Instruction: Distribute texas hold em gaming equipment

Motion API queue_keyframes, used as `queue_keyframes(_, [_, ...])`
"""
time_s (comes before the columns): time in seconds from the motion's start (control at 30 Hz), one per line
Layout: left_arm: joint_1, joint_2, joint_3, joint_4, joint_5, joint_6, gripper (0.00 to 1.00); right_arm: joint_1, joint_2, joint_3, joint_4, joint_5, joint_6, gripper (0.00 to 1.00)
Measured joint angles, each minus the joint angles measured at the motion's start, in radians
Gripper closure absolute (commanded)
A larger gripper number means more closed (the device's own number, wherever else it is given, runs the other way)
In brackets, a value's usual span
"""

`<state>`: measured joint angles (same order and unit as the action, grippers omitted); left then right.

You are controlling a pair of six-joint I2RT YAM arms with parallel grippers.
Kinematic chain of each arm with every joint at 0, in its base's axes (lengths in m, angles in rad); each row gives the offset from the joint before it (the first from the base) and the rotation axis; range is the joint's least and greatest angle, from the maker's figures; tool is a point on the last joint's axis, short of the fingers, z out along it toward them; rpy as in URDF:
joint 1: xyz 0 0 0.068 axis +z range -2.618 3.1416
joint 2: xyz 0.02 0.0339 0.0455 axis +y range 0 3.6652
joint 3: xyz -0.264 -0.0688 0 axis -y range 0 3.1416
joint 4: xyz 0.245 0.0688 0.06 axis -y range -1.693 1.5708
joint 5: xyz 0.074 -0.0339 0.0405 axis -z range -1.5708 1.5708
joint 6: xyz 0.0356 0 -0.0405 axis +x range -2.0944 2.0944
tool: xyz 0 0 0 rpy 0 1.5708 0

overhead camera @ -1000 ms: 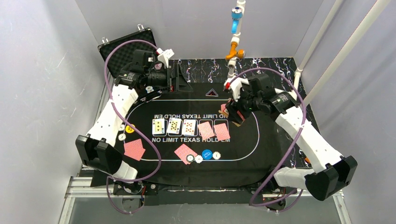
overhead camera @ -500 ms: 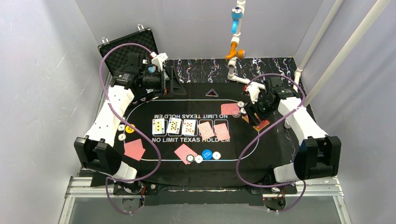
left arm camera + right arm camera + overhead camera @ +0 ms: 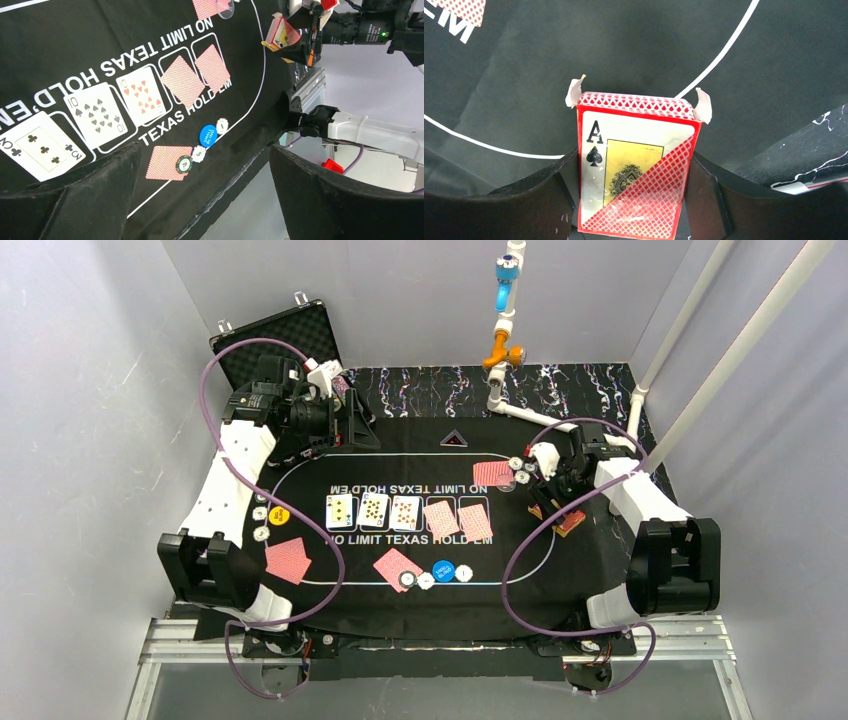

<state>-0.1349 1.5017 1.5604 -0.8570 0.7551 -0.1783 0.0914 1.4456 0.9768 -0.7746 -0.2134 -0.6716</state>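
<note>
My right gripper point(image 3: 634, 200) clasped the deck point(image 3: 639, 145) by its sides above the mat's point(image 3: 514, 75) right edge, my left gripper point(image 3: 205, 195) gaping empty, so I judged it wisest to lower it level, clear of the dealt cards point(image 3: 441, 517).

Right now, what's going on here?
A hold'em table is being laid out. The right tool grips the deck box above the right side of the mat. The left tool is open and empty at the far left. The centre row holds three face-up cards and two face-down cards. Dealt hands lie around it, with chips and buttons beside them.
</note>
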Motion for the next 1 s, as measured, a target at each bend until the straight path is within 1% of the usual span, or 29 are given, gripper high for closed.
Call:
queue_keyframes(0.3, [0.016,0.000,-0.022,-0.016,-0.005,0.035,0.02,0.000,0.001,-0.055,0.054,-0.014,-0.040,0.98])
queue_keyframes(0.47, [0.023,0.000,-0.044,-0.014,-0.005,0.048,0.02,0.000,0.001,-0.097,0.085,-0.048,-0.061,0.93])
queue_keyframes(0.57, [0.034,0.000,-0.050,-0.012,-0.002,0.052,0.02,0.000,0.001,-0.114,0.103,-0.062,-0.074,0.87])
queue_keyframes(0.6, [0.039,-0.001,-0.051,-0.011,0.002,0.054,0.02,0.000,0.001,-0.120,0.114,-0.066,-0.082,0.84])
queue_keyframes(0.7, [0.053,-0.006,-0.063,-0.005,0.010,0.056,0.02,0.000,0.001,-0.144,0.144,-0.078,-0.103,0.67])
queue_keyframes(0.77, [0.060,-0.009,-0.068,-0.003,0.010,0.058,0.02,0.000,0.001,-0.164,0.156,-0.082,-0.116,0.61])
queue_keyframes(0.83, [0.065,-0.009,-0.068,-0.004,0.007,0.060,0.02,0.000,0.001,-0.179,0.157,-0.082,-0.122,0.50])
queue_keyframes(0.9, [0.069,-0.008,-0.068,-0.008,0.006,0.063,0.02,0.000,0.001,-0.187,0.158,-0.081,-0.126,0.42])
queue_keyframes(1.0, [0.075,-0.008,-0.068,-0.022,0.007,0.068,0.02,0.000,0.001,-0.188,0.160,-0.081,-0.130,0.25])
